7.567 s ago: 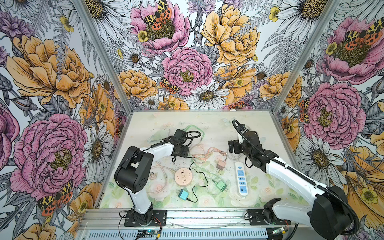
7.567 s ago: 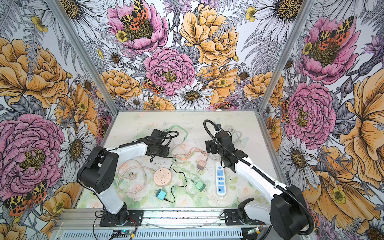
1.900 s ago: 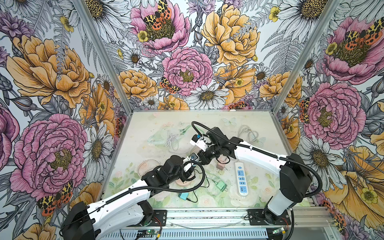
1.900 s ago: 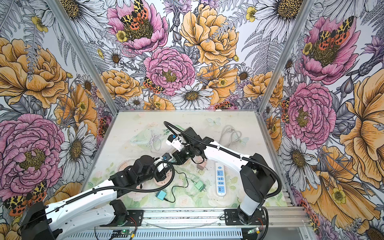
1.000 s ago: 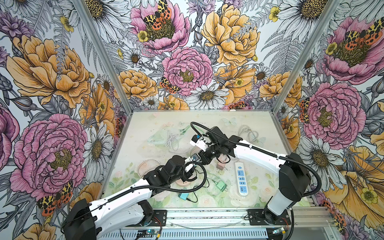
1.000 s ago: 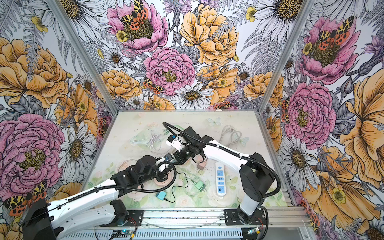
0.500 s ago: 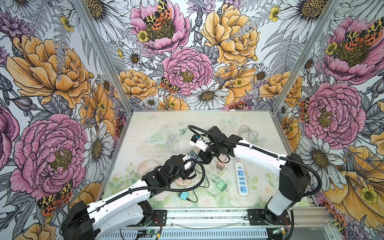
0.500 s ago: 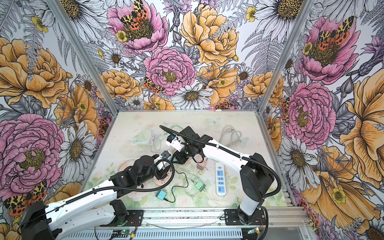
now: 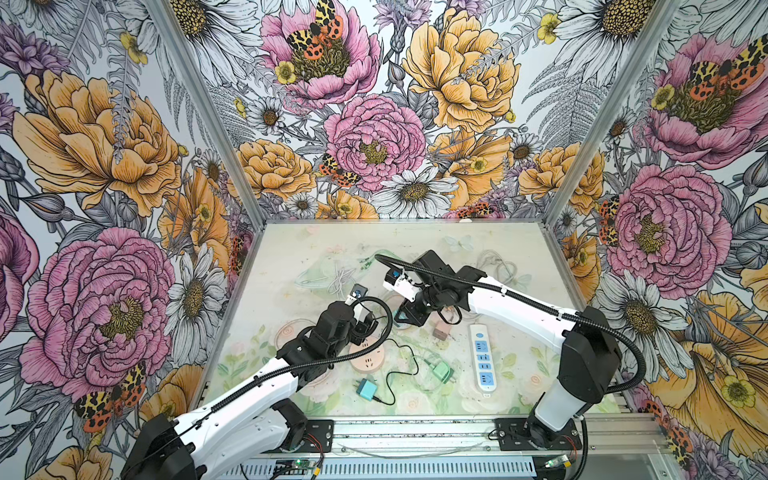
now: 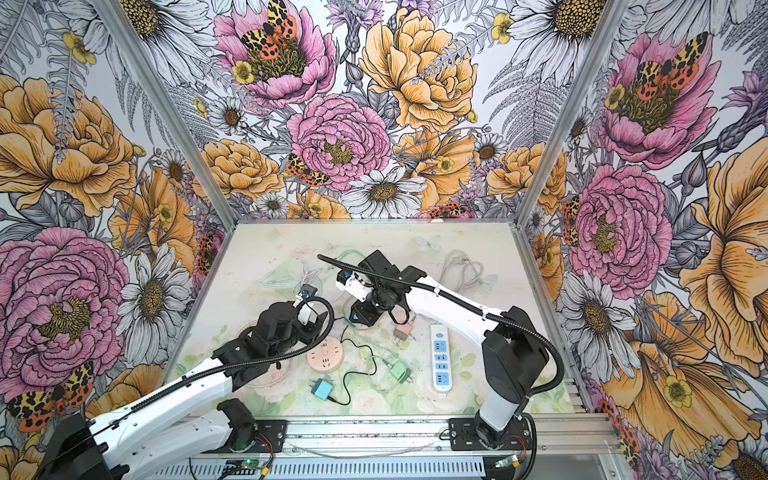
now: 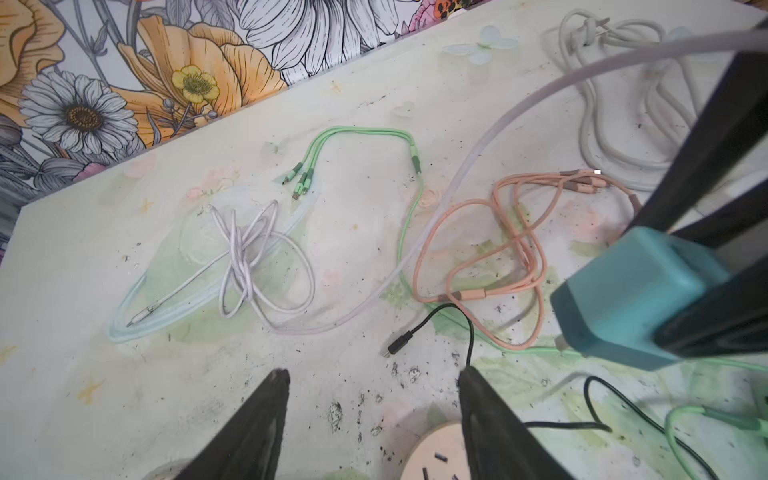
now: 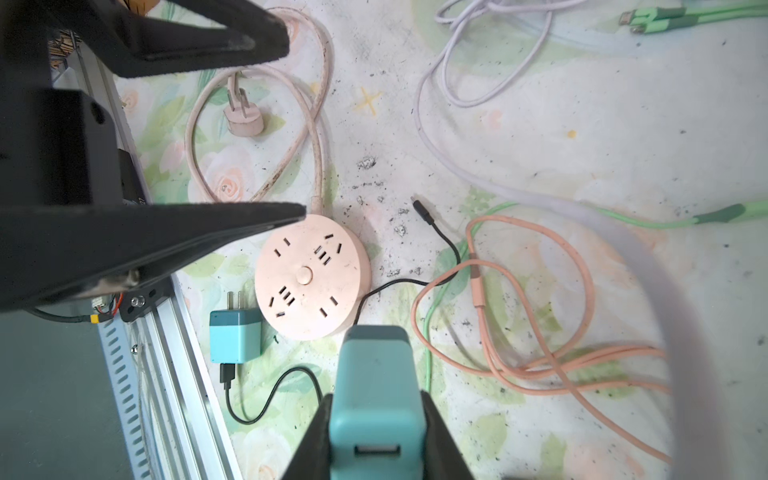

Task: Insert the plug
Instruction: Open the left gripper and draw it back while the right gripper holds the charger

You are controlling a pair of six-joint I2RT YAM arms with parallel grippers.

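Top views, left gripper: in both top views the left gripper (image 9: 366, 329) (image 10: 312, 326) is seen raised over the far rim of the round socket (image 9: 370, 360). Its jaw gap is masked by its own wrist and hose.
Top views, right gripper: the right gripper (image 9: 403, 321) is reached across to the middle of the worktop (image 9: 291, 257). Only a teal sliver of the plug (image 9: 399, 319) is shown between its black fingers.
Top views, socket: it is set near the front edge, left of the middle, and is partly covered by the left arm.
Top views, rest: a power strip (image 9: 482, 357) is laid toward the front right corner. A green charger (image 9: 441, 370) lies between the strip and the socket, and a second teal charger in front of the socket.
Left wrist view, jaws: the left gripper (image 11: 372, 386) is shown spread wide, with bare worktop and an arc of the socket between the fingers; the fingers are cut off by the frame.
Left wrist view, plug: the plug (image 11: 631, 299) is clamped by dark fingers and raised off the worktop; its pins are hard to make out.
Left wrist view, socket: only an arc (image 11: 436, 455) is shown.
Left wrist view, cables: a loose black cable (image 11: 399, 343), a pink cable (image 11: 478, 249) and a green cable (image 11: 365, 133) are seen.
Right wrist view, jaws: the right gripper (image 12: 376, 415) is closed narrowly on the plug (image 12: 376, 374). The pins are hidden behind the plug's body.
Right wrist view, socket: the round socket (image 12: 311, 276) is seen almost whole, with the plug in none of its slots.
Right wrist view, left fingers: the fingers (image 12: 187, 237) are shown large, with one tip at the socket's rim.
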